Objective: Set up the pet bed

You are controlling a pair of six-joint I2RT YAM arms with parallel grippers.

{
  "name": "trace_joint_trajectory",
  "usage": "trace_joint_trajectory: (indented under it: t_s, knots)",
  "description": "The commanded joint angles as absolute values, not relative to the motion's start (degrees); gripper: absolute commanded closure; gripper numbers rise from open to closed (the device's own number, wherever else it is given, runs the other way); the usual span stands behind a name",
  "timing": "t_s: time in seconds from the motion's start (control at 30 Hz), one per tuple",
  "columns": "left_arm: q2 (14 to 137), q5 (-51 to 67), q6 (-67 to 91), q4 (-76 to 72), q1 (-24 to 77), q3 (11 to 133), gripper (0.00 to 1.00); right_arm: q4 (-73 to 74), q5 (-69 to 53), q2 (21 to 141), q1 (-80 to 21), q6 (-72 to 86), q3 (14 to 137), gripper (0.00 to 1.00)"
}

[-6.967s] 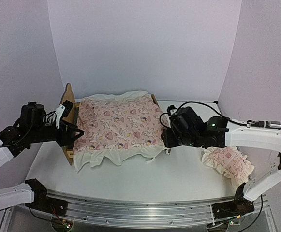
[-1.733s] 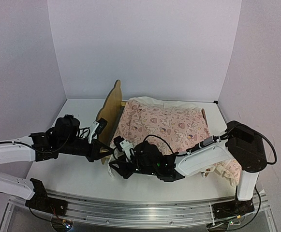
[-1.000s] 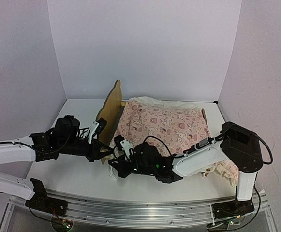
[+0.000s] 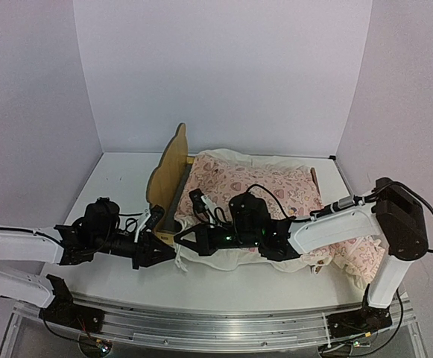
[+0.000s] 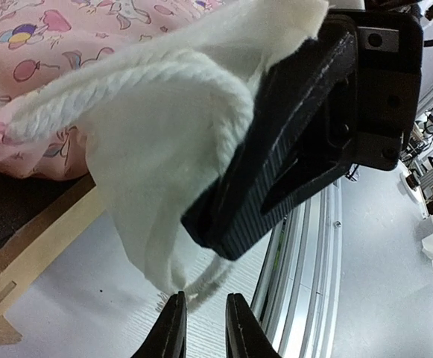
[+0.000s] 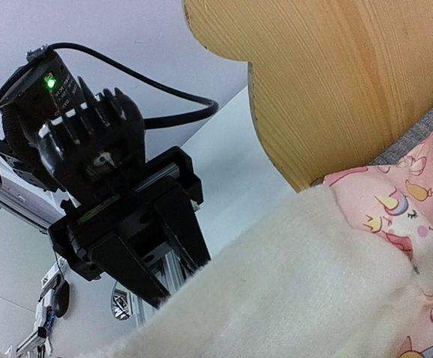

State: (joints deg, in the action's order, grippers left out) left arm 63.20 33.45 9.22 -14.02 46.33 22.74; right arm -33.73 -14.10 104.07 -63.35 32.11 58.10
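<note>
The pet bed (image 4: 168, 173) stands mid-table, its pale-wood eared headboard (image 6: 335, 74) to the left. A pink heart-print quilt (image 4: 257, 186) lies over it. My right gripper (image 4: 185, 240) is shut on the quilt's white fleece corner (image 5: 156, 119) and holds it up off the bed's near-left corner. In the right wrist view that fleece (image 6: 291, 283) hides the fingers. My left gripper (image 5: 203, 328) sits low just below the corner, jaws a little apart. A frayed white cord end (image 5: 201, 280) dangles just above the gap, with nothing between the jaws. The bed's side rail (image 5: 30, 246) shows under the quilt.
A ruffled pink pillow (image 4: 356, 261) lies at the right behind the right arm. The metal mounting rail (image 4: 223, 313) runs along the near edge, close to both grippers. White walls close in the back and both sides.
The right gripper has moved left and shut on the quilt corner. The left gripper has dropped toward the front edge under it, its jaws having opened, then narrowed.
</note>
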Motion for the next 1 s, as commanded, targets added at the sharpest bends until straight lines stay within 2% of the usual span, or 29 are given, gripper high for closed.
trace_joint_trajectory:
  t_s: [0.0,0.27,0.47,0.57,0.77,0.83,0.97]
  knots:
    - [63.81,37.08,4.36,-23.62,46.23,23.85,0.81,-34.46,-17.74,104.71,-63.21,33.55,60.78,0.97]
    - [65.04,38.14,3.78,-25.06,46.23,23.84,0.83,-34.58,-18.54,105.28,-63.04,33.74,61.43,0.98]
    - [65.03,36.43,2.99,-24.26,46.23,24.16,1.00,-34.46,-18.64,105.25,-63.03,33.90,61.25,0.97]
    - [64.33,36.49,2.83,-21.70,46.23,24.78,1.00,-34.34,-17.21,104.67,-62.88,34.13,59.76,0.93]
    - [62.78,35.62,1.93,-18.99,46.23,24.88,1.00,-30.71,-13.78,103.10,-62.51,34.02,57.13,0.76]
    - [63.04,35.59,2.03,-19.24,46.23,24.88,1.00,-30.43,-14.82,103.33,-62.49,34.48,57.29,0.76]
    - [63.37,35.29,2.25,-19.68,46.24,24.84,1.00,-30.11,-16.52,103.65,-62.57,34.79,57.89,0.82]
